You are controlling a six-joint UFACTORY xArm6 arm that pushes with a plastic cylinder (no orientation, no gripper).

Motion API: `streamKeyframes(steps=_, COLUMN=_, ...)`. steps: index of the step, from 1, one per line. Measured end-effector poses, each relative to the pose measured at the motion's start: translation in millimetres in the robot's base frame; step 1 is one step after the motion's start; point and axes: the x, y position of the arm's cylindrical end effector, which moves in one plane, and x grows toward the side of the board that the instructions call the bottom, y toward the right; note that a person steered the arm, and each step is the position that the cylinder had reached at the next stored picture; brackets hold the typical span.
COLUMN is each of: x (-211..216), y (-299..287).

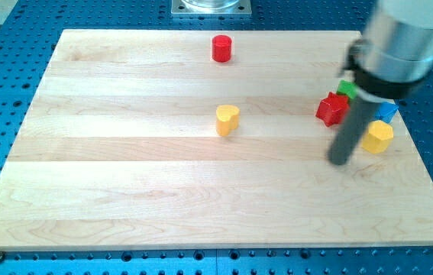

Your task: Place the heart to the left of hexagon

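Observation:
A yellow heart [227, 119] lies near the middle of the wooden board [124, 176]. A yellow hexagon [378, 137] lies at the view's right, far from the heart. My tip [340, 160] rests on the board just left of the yellow hexagon and below a red star [331, 108]. The rod rises from the tip toward the view's top right and hides part of the blocks behind it.
A red cylinder [221, 48] stands near the view's top centre. A green block [346, 88] and a blue block [387, 111] sit by the red star, both partly hidden by the arm. A blue perforated table surrounds the board.

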Motion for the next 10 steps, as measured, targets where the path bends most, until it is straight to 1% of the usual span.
streamKeyframes(steps=1, x=-1, y=-104)
streamKeyframes(steps=2, x=-13, y=-184)
streamKeyframes(steps=3, x=-33, y=-204)
streamKeyframes(steps=4, x=-64, y=-157)
streamKeyframes(steps=5, x=-67, y=-148)
streamKeyframes(steps=6, x=-67, y=-123)
streamKeyframes(steps=7, x=-79, y=-78)
streamKeyframes(steps=8, x=-77, y=-57)
streamKeyframes(steps=9, x=-88, y=-38)
streamKeyframes(steps=10, x=-114, y=-38)
